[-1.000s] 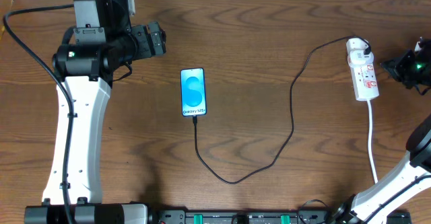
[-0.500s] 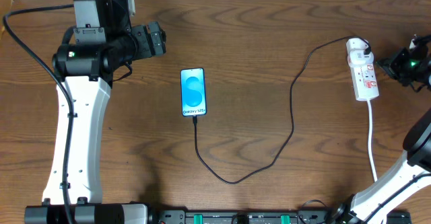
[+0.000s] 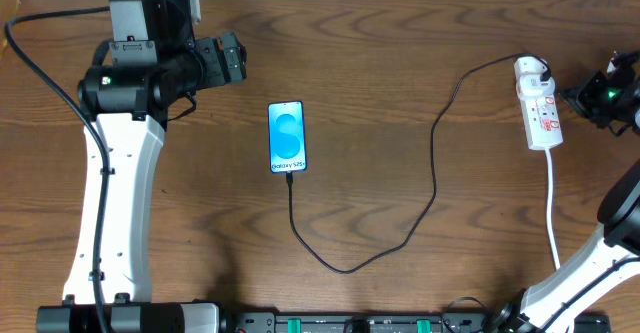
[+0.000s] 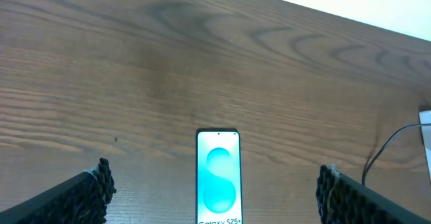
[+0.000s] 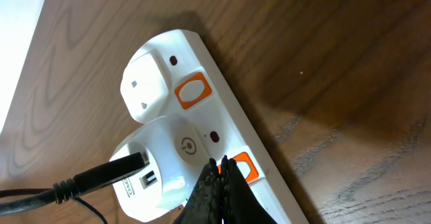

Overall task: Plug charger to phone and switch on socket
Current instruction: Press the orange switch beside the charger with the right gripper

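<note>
The left arm rises from the near edge of the worktop (image 3: 400,53) and bends at the top, its wrist slanted down. The left pincer (image 3: 238,59) has its fingers (image 4: 101,180) spread wide and holds nothing. The phone (image 4: 218,183) lies flat ahead of this pincer and below it, centred in the gap between the two fingers and apart from both, with its blue screen facing up.

The charger (image 3: 435,173) is a thin black cable. One end is plugged into the edge of the phone nearest the left pincer.

The right arm reaches in from the far right side. The right pincer (image 5: 219,173) has its fingers pressed together and grips nothing. Its tips point down at the socket (image 5: 148,83), right at the nearer orange switch (image 5: 244,169); whether they touch it cannot be told. Just left of the tips, the charger's other end enters a white adapter block (image 5: 172,160) seated in the socket. A second orange switch (image 5: 190,91) lies beyond the tips.
</note>
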